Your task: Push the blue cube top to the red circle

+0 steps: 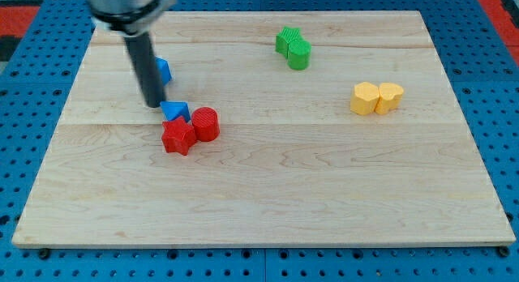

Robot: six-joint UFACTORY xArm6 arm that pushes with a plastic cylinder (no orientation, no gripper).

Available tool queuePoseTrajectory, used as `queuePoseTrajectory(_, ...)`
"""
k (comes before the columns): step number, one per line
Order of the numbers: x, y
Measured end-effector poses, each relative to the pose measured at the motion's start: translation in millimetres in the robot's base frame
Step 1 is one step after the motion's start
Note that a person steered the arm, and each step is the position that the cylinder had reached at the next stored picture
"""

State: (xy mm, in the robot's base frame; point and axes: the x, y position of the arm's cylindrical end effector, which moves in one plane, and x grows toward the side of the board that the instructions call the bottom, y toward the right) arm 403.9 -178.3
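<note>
Blue triangle point(174, 112) nudged against red circle point(206, 124) at its ten o'clock, red star point(178, 138) below. My tip point(152, 104) just at triangle's ten o'clock, placed for pushing. No fingers fitted, so nothing gripped.

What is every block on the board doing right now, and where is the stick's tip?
my tip: on the board, just left of the blue triangle, apart from the red blocks.
blue cube: partly hidden behind the rod, above the red blocks.
blue triangle: touching the red star.
red star: beside the red circle, touching.
red circle: flat on the board.
green blocks: two, pressed together.
yellow blocks: two, side by side.
</note>
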Motion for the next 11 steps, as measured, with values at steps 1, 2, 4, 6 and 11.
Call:
queuePoseTrajectory(1, -20, -33)
queuePoseTrajectory(2, -61, -25)
queuePoseTrajectory(4, -77, 31)
queuePoseTrajectory(6, -76, 60)
queuePoseTrajectory(11, -57, 106)
